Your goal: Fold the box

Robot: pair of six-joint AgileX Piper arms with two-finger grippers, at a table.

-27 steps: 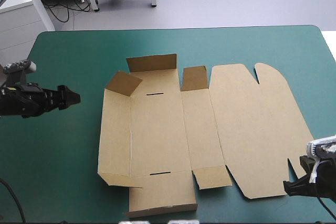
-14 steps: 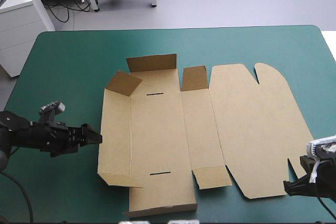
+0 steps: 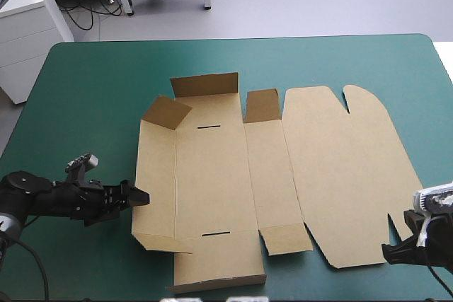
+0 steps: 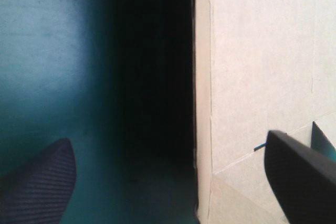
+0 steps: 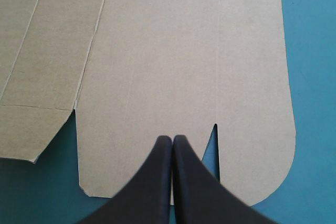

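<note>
Cardboard fills the middle of the teal-green table (image 3: 92, 83): the brown box (image 3: 226, 182) is laid out almost flat there. Its lid (image 3: 347, 167) is spread toward 3 o'clock. Three small flaps (image 3: 205, 84) are already stood up at the 11 to 1 o'clock side, and the rest is not yet folded.

The left gripper (image 3: 134, 196) is placed at 8 o'clock of the box, with its tip right by the long left wall (image 3: 154, 182). It is likely put there so this wall can be caught and lifted. The right gripper (image 3: 396, 251) is kept raised at 5 o'clock, by the lid's near corner, perhaps to wait or to steady the sheet.

Only the left wrist view shows how wide that claw is spread. Its black fingers (image 4: 302, 177) are set far apart, the wall's edge is seen between them, and nothing is held. The right wrist view shows a thin slit (image 5: 214, 140) cut in the lid. There the right claw's fingers are pressed together in one point, and nothing is seen gripped.
</note>
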